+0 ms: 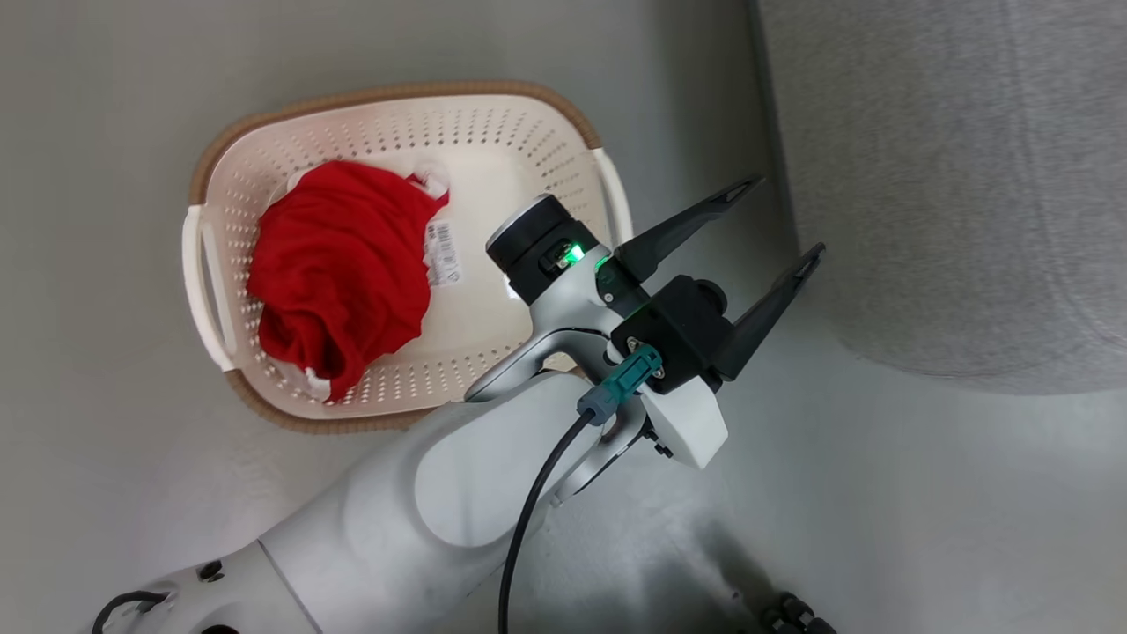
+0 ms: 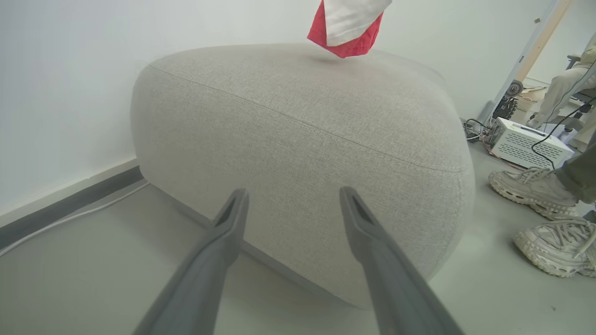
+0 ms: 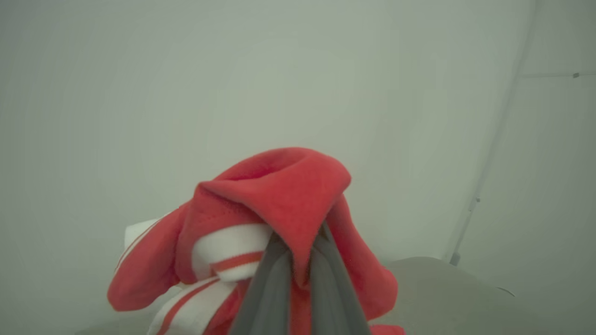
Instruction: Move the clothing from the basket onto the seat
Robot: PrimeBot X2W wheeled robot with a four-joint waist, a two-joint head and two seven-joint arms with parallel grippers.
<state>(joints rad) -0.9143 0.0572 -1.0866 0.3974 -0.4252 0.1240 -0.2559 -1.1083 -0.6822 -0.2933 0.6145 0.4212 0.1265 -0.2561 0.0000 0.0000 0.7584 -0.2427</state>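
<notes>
While left hand (image 1: 788, 216) gapes empty, right hand (image 3: 300, 249) pinches clothing (image 3: 279, 186), fingertips buried

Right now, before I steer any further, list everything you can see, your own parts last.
basket garment: one, red with white trim, crumpled inside the basket
held garment: one, red and white, pinched in the right hand, over the seat's top
basket: one, cream with brown rim, on the floor
label: one, white, on the basket's bottom
seat: one, grey, by the wall
vented box: one, white, on the floor past the seat
person's shoes: two, pale, on the floor beside the seat
left hand: one, dark fingers, open, empty, between basket and seat
right hand: one, dark fingers, shut on the held garment
</notes>
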